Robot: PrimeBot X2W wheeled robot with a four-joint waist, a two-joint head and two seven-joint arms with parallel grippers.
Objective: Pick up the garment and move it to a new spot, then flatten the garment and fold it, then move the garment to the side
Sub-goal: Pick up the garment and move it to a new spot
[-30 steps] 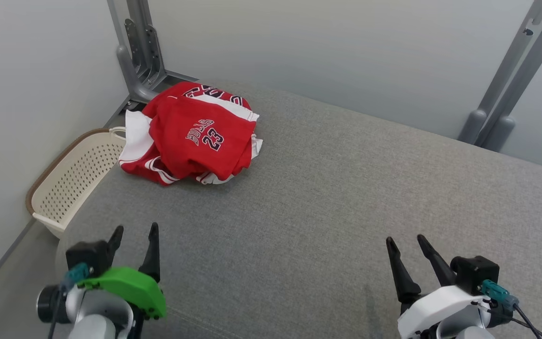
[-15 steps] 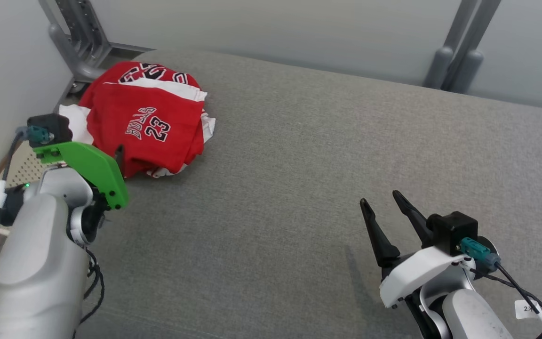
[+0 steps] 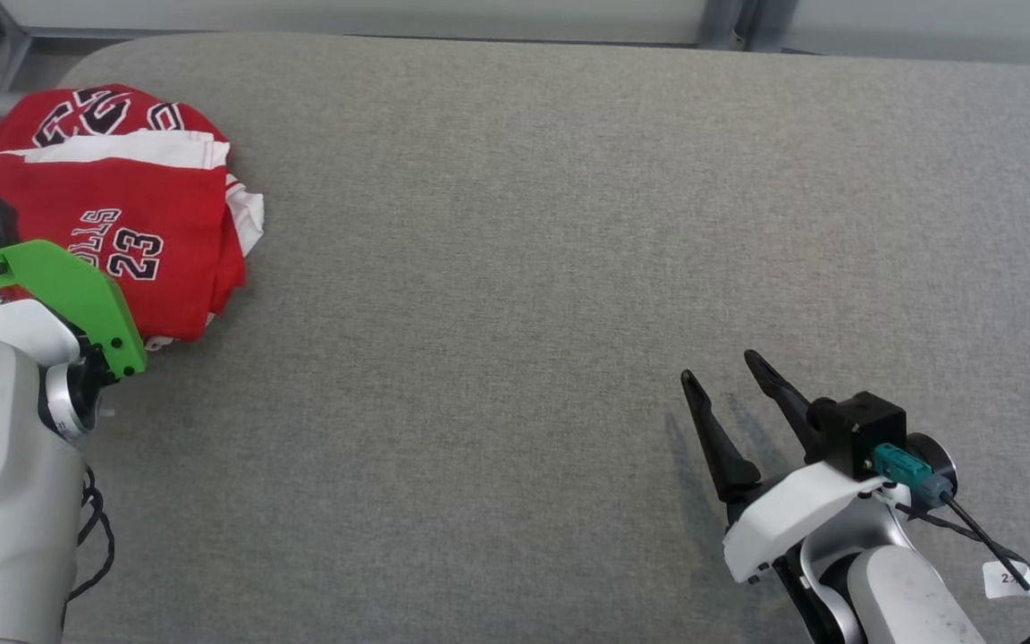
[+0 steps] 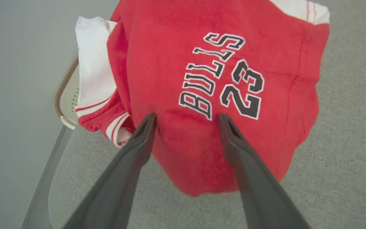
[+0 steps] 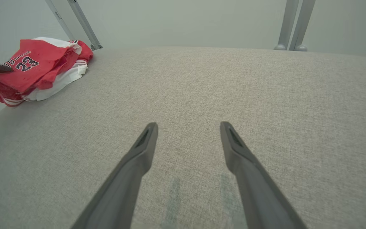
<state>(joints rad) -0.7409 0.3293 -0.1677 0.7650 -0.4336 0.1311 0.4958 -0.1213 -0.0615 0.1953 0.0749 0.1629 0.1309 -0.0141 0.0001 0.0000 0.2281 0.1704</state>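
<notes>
My left claw (image 4: 186, 118) has advanced over the jersey (image 4: 176, 47), heaped at the left corner of the table (image 3: 515, 268). It and my right claw (image 3: 717, 365) stand wide open, empty. Risk: a shallow pinch snags one layer and slips.

A desk (image 3: 524, 224) covered in grey woven cloth spreads wide, its far left corner rounded. Beyond its far edge rises a plain pale wall (image 5: 183, 19). Two grey posts (image 5: 292, 25) stand side by side against that wall at the far right, and slanted grey rails (image 5: 75, 19) lean at the far left. A cream perforated basket (image 4: 69, 101) with a brown rim sits below the desk's left edge, mostly hidden.
</notes>
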